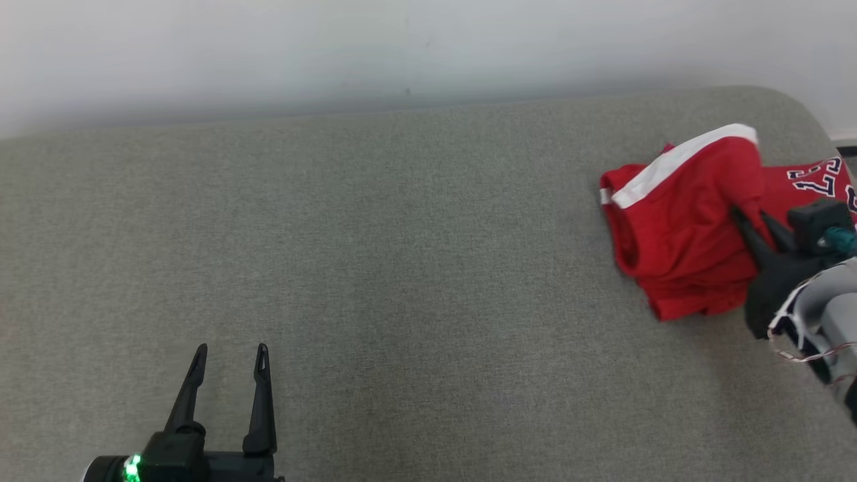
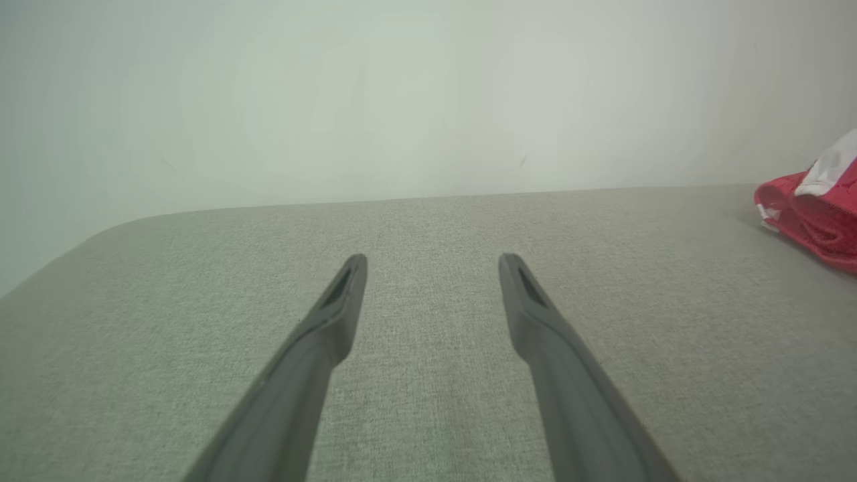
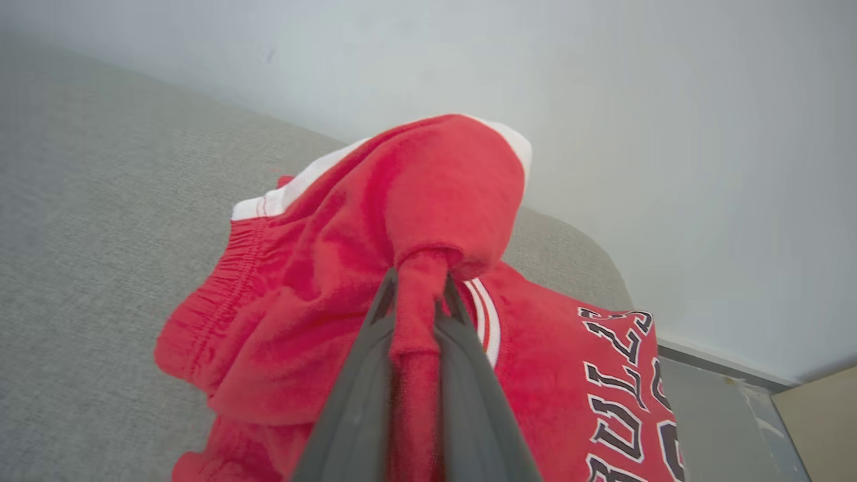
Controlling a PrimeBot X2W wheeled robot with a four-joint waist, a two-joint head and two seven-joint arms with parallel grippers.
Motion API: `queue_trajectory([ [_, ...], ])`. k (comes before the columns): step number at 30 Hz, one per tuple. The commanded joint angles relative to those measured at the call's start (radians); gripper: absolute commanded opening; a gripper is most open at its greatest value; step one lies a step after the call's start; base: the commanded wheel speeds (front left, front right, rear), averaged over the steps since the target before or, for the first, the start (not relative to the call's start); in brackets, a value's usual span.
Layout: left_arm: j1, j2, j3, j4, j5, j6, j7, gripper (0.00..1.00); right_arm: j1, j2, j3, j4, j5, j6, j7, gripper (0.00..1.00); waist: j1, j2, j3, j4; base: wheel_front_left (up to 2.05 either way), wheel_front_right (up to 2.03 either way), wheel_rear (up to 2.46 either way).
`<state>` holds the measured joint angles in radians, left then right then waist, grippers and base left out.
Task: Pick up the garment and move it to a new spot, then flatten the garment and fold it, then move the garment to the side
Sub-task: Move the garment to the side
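The garment [image 1: 676,221] is a red sports piece with a white band and dark lettering, bunched at the far right of the grey padded table [image 1: 402,268]. My right gripper [image 1: 750,221] is shut on a pinched fold of it, and the cloth bulges up beyond the fingertips [image 3: 455,301]. In the right wrist view the garment [image 3: 335,281] drapes around the gripper [image 3: 418,294], its lower part resting on the table. My left gripper [image 1: 231,355] stands open near the front left, far from the cloth. Between its fingers [image 2: 335,314] lies bare table; the garment [image 2: 813,214] shows at that view's right edge.
A pale wall [image 1: 402,47] runs behind the table's far edge. The table's rounded right corner [image 1: 797,107] lies just behind the garment. Beyond that corner, a strip of grey floor [image 3: 710,415] and a tan surface [image 3: 817,428] appear in the right wrist view.
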<state>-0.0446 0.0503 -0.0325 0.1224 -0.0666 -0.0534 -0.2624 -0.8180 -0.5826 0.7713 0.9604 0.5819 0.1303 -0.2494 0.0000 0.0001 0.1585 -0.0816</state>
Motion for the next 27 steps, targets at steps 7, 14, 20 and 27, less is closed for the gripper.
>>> queue_trajectory([
  [7, -0.024, 0.002, 0.011, -0.011, 0.023, -0.016, -0.002, 1.00, -0.070, -0.096, 0.053, 0.055, 0.046, 0.001, 0.028, 0.00, 0.0000, -0.0001, 0.048, -0.011, 0.00, 0.00, 0.00],
  [14, -0.039, 0.007, 0.019, -0.015, 0.033, -0.029, -0.002, 1.00, -0.131, -0.141, 0.054, 0.145, 0.087, 0.001, 0.043, 0.00, 0.0000, -0.0001, 0.078, 0.002, 0.00, 0.00, 0.00],
  [20, -0.039, 0.008, 0.026, -0.015, 0.039, -0.031, -0.002, 1.00, -0.143, -0.128, 0.054, 0.207, 0.106, 0.001, 0.038, 0.00, 0.0000, -0.0001, 0.089, 0.007, 0.00, 0.00, 0.00],
  [27, -0.038, 0.007, 0.029, -0.008, 0.044, -0.031, -0.002, 1.00, -0.148, -0.122, 0.050, 0.275, 0.103, 0.001, 0.017, 1.00, 0.0000, -0.0001, 0.084, 0.009, 0.00, 0.00, 0.00],
])
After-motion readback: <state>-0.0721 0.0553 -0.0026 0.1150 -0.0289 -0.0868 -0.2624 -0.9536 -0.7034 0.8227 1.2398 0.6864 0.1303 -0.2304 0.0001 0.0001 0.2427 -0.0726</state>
